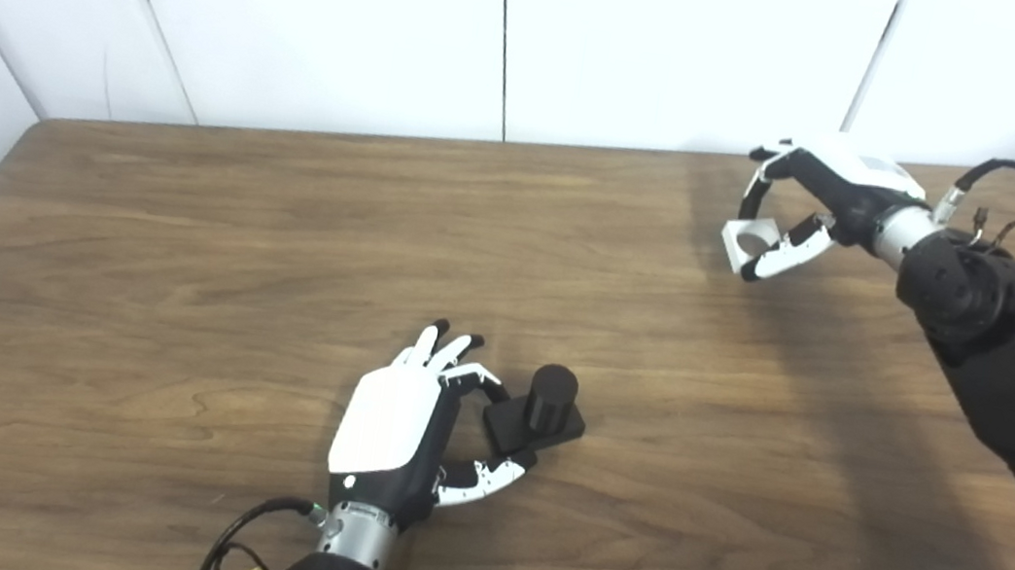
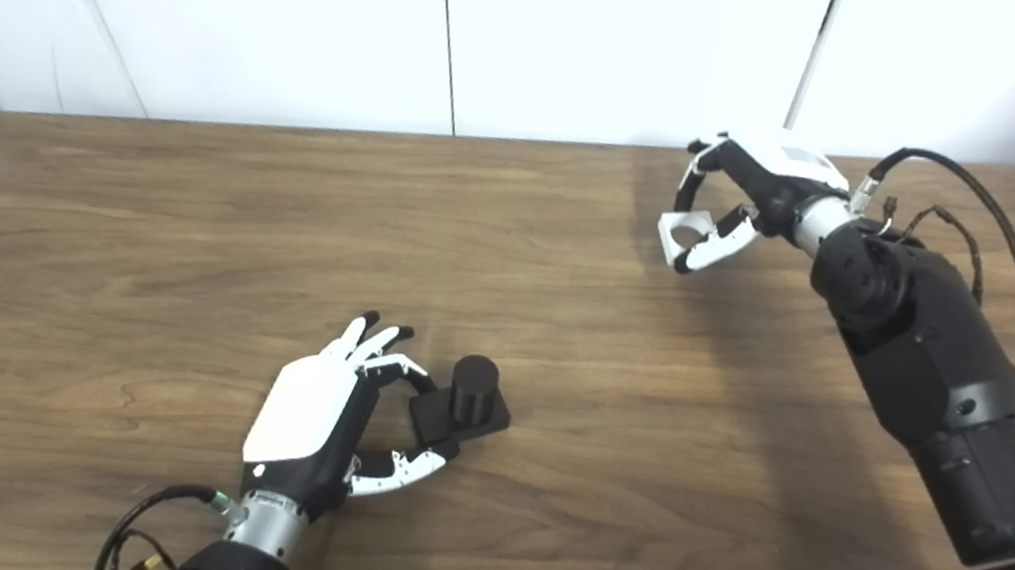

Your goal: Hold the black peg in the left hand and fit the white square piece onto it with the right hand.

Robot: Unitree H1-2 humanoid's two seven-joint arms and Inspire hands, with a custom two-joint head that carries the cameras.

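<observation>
Two hands are on my screens, well apart on the wooden table [image 1: 183, 213]. My left hand [image 1: 411, 420] is low on the near side, palm turned down, with fingers [image 1: 478, 377] and thumb reaching round the flat base of the black peg [image 1: 540, 409]. They touch or nearly touch that base at its left edge and near corner, but I cannot tell whether the grasp is firm. That peg stands upright on its square base, resting on the tabletop just to the right of this hand. Over at the far right, my right hand [image 2: 740, 198] is up near the wall panels [image 2: 600, 32], fingers curled round the white square piece [image 2: 686, 230], pinching it between fingertips and thumb. Its round hole faces up toward my cameras, and a shadow falls on the wood below, so the piece looks lifted clear of the table. Dark cables [image 2: 987, 221] loop off the right forearm.
</observation>
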